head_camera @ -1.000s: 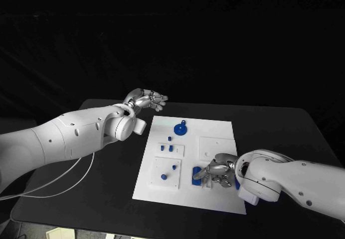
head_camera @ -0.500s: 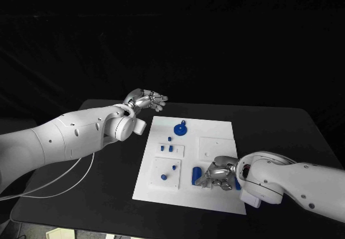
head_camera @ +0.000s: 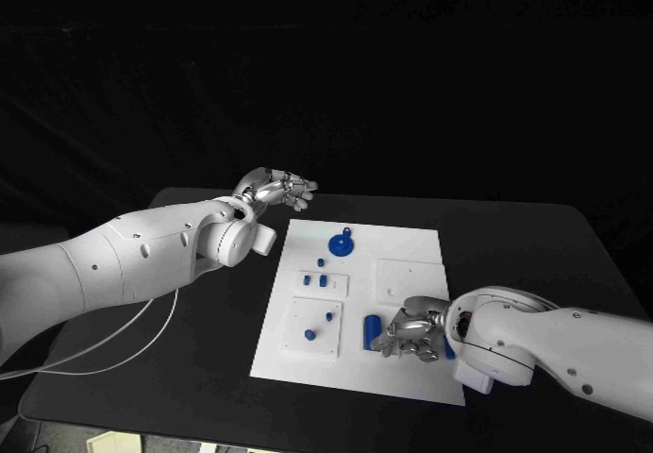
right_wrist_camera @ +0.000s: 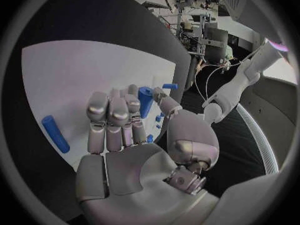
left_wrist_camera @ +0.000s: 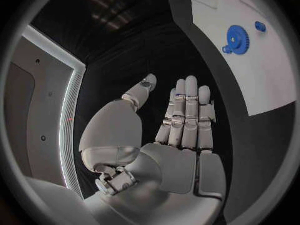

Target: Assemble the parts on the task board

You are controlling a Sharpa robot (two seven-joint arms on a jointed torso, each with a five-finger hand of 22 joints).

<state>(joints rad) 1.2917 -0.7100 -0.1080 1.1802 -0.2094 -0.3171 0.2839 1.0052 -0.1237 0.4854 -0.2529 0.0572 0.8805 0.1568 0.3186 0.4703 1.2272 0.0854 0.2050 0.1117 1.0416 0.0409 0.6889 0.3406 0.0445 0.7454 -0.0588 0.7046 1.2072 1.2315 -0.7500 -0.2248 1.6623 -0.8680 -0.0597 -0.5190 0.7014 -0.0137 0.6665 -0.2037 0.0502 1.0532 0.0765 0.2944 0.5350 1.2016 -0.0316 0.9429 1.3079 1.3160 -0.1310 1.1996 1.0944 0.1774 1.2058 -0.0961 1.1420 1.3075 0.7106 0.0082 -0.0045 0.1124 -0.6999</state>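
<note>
Right hand hovers empty over the blue peg, fingers loosely curled; left hand spread; light, stiff, slick; pinch its middle.

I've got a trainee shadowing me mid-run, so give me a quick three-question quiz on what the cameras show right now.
1. True or false: the left hand rests on the task board.
2. Which hand is over the board's near end? A) left B) right C) both
3. Fill in: the part lying just left of the right hand in the head view is a blue ____.

Key: 1 false, it is raised off the board's far left corner, holding nothing; 2 B; 3 cylinder.
</note>
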